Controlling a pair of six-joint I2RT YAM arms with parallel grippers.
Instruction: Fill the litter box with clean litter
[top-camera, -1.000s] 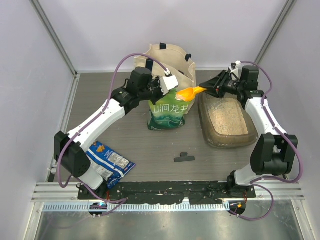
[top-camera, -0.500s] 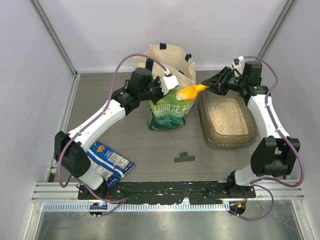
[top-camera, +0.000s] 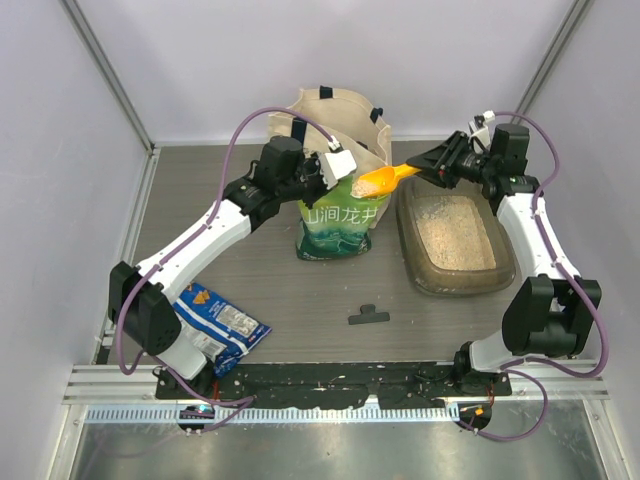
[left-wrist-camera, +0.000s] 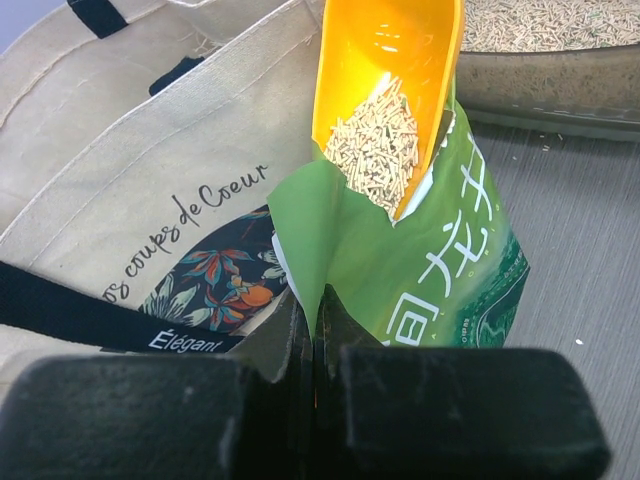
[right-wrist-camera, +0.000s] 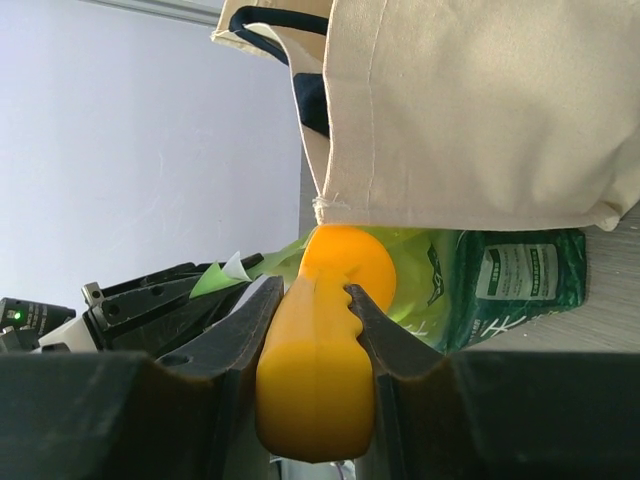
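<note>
Box (top-camera: 460, 284) is sitting part-filled w/ litter (top-camera: 455, 235); R gripper (top-camera: 428, 166) is clamping a loaded scoop (top-camera: 378, 182), L gripper (left-wrist-camera: 315, 330) pinching the pouch (top-camera: 335, 228) open, so more scoops are probably needed.

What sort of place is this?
Most likely a robot test cell, not a home: plain white walls and metal posts box in a grey table, a left arm and right arm are bolted at its near edge, and the litter box and tote bag look like staged props.

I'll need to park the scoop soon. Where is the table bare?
Bare table: between the green pouch and the black clip; between the clip and the blue snack bag; left of the tote bag. Crowded: between pouch and litter box.
</note>
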